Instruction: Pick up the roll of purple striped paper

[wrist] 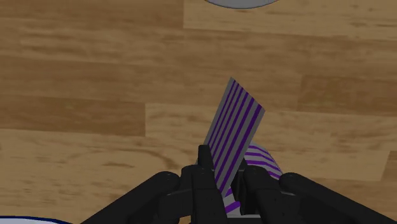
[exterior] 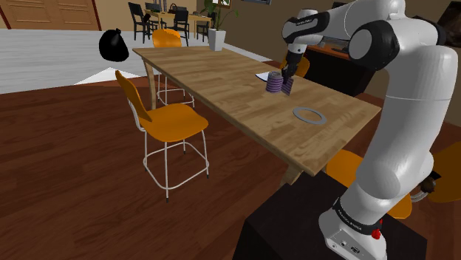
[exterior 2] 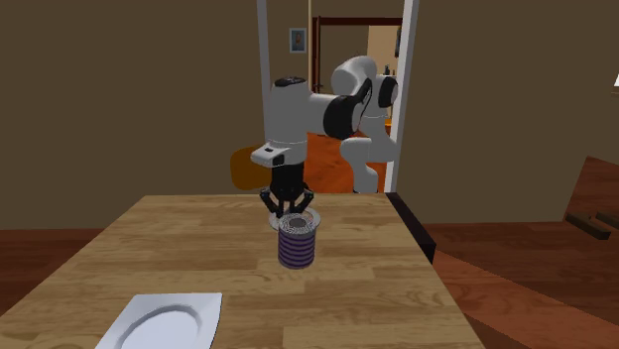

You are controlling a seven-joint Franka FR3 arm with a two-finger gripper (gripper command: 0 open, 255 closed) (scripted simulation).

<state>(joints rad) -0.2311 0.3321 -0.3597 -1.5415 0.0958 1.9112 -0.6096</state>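
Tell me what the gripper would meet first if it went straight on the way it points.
The striped paper roll: the gripper points straight down onto its top rim, and in the wrist view the fingers clasp a striped edge of it. Beneath the roll lies the wooden table.

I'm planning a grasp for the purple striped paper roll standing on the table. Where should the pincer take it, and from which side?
Probably the top rim of the purple striped roll, from straight above: it stands upright on the table, open end up, so a thin wall fits between the fingers. The pincer sits there now, shut on that wall.
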